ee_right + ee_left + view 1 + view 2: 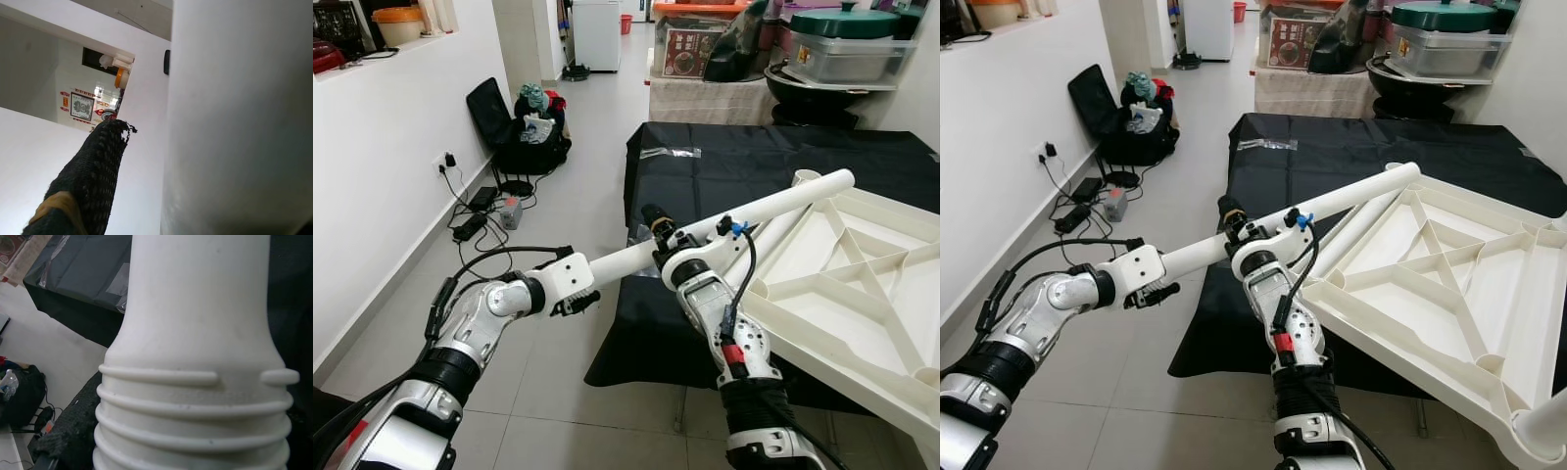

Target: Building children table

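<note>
- The leg [773,208], a long white tube, is carried level by the left arm, its far end near a corner socket of the upturned top [862,284].
- That top lies underside up on the black-draped tabletop [724,157], one edge hanging past the cloth.
- The left gripper [576,302] is closed round the leg's near end; its wrist view looks straight onto the threaded ribs.
- The right gripper [668,238] is open at the leg's mid-length, one fabric-covered finger [83,186] clear of its side.
- Risk: the thread seems to be at the near end, away from the top, so pushing the smooth end in would not seat.
- Risk: once both are closed, the two grips could fight and twist the leg loose.
- Risk: a push could slide the overhanging top off the tabletop.
</note>
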Controlling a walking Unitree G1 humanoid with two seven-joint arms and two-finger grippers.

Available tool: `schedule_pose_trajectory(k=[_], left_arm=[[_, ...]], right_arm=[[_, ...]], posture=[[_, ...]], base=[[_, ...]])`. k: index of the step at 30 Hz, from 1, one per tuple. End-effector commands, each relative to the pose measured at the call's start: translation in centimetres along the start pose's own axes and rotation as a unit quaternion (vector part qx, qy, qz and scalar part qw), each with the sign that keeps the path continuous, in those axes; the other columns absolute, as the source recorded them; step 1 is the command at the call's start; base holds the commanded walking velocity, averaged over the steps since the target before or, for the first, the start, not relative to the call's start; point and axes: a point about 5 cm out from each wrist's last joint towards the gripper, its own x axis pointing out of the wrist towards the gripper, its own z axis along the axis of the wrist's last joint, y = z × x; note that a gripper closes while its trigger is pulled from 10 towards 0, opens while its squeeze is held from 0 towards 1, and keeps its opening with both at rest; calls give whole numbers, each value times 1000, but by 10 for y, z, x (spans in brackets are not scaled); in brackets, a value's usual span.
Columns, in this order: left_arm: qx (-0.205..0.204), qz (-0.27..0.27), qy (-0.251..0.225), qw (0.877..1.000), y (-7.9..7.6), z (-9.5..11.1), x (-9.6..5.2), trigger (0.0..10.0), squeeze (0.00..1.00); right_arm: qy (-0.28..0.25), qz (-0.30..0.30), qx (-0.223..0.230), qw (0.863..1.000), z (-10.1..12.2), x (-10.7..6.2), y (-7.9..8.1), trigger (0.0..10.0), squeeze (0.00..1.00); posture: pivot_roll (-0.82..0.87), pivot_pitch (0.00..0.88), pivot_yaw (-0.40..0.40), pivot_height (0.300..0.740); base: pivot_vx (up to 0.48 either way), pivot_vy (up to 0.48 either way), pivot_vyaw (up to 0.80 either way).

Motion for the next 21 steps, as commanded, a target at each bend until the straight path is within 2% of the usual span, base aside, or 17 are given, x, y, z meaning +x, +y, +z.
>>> schedule_pose_trajectory(k=[1,21], left_arm=[[9,-11,-5,1000,-2,3,3,9373,0],[9,-11,-5,1000,-2,3,3,9373,0]], right_arm=[[50,52,83,994,-49,4,39,10000,0],[50,52,83,994,-49,4,39,10000,0]], posture=[[97,0,-68,740],[97,0,-68,740]], base=[[0,0,0],[0,0,0]])
